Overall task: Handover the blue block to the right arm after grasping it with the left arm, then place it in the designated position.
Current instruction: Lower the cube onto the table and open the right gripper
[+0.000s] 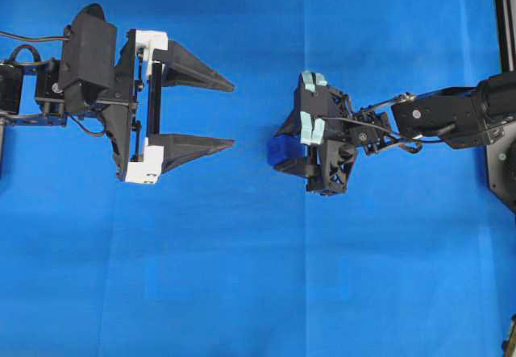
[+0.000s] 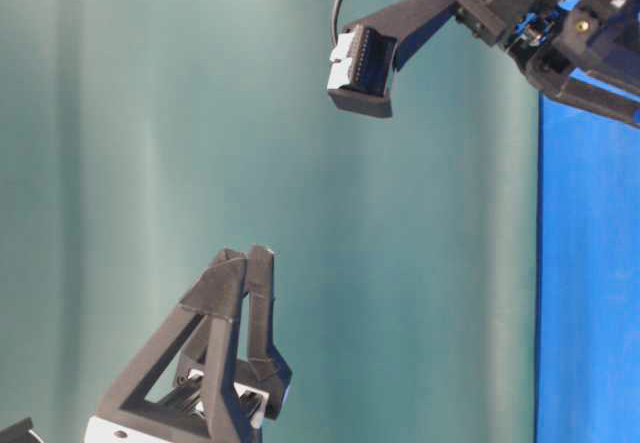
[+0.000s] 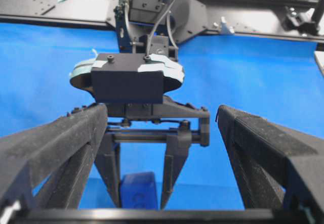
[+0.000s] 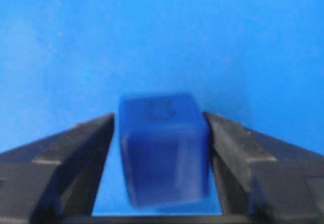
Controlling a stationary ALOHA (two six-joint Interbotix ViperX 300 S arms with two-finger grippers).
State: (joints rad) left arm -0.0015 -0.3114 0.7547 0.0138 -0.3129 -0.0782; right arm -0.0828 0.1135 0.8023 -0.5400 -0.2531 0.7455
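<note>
Inspecting the small dark-blue rounded-edge cube, the blue block [image 4: 164, 153]: sitting between the two pointed black fingers [image 4: 76, 158] of the right arm's all-black gripper with pale teal pads [image 1: 287, 144]. Showing in the overhead view only as a dark-blue corner [image 1: 280, 149] jutting from that gripper on the side facing the left arm. Appearing in the left wrist view low between the same fingers [image 3: 136, 189], close above or on the flat blue cloth [image 1: 242, 292]; contact with the cloth not being determinable.

Orientation: presenting one broad face to the right wrist camera, with a faint embossed mark near its upper edge. Leaning slightly, its vertical edges tilting off the upright. Showing sides of about equal length, so no long axis being apparent. Outline blurring.

Right gripper jaws: standing at a moderate spread, one finger close against each side of the block. Cannot tell whether pressing on it or merely flanking it.

Left arm's black gripper with white plastic bracket pieces [image 1: 234, 115]: hovering well apart from the right gripper, pointing toward it, jaws spreading wide and holding nothing.
</note>
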